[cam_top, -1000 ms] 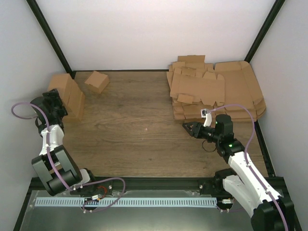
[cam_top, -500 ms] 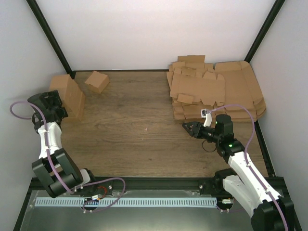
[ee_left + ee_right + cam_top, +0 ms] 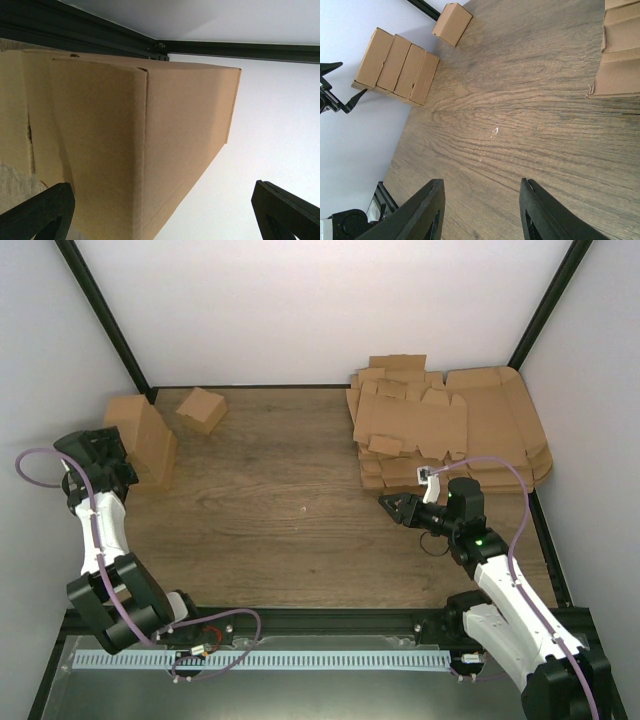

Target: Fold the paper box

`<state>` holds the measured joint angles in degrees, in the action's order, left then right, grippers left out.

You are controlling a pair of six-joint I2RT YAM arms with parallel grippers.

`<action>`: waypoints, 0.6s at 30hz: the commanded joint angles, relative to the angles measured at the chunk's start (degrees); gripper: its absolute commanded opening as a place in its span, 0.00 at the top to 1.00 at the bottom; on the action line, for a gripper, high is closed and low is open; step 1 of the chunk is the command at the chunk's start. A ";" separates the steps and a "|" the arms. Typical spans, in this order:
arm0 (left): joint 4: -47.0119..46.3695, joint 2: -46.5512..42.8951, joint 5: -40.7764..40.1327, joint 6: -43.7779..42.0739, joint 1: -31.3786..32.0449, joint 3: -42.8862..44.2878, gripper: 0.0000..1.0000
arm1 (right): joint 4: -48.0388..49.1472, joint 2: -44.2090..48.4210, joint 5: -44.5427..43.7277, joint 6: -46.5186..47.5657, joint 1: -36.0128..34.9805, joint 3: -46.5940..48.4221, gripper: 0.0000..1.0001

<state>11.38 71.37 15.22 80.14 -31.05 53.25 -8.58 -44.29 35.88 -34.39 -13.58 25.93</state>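
Left hand (image 3: 120, 458) spread wide, right hand (image 3: 392, 506) part-spread and empty, wood-grain table (image 3: 280, 530), white walls (image 3: 300, 310)

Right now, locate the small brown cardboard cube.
Top view: the small brown cardboard cube sits back left, just right of the row of folded brown boxes.

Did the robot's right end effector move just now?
No. The right end effector is in the same spot as before, just in front of the near edge of the cardboard stack.
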 commanded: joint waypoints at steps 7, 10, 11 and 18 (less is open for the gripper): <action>0.56 0.60 -2.11 -3.05 -0.49 3.14 0.00 | 0.36 0.20 0.35 -0.12 0.33 0.02 0.56; -0.57 2.11 -0.74 -3.61 -0.68 3.53 0.00 | 0.23 0.16 0.41 0.11 0.37 0.15 0.56; -1.10 2.59 -0.42 -3.71 -0.70 3.64 0.00 | 0.17 0.13 0.42 0.08 0.32 0.11 0.56; -1.76 4.17 -0.64 -4.04 -0.68 4.57 0.00 | 0.05 0.17 0.36 0.11 0.32 0.22 0.56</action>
<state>11.11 74.63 14.20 77.23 -31.42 55.86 -8.58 -44.29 35.94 -34.39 -13.58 25.93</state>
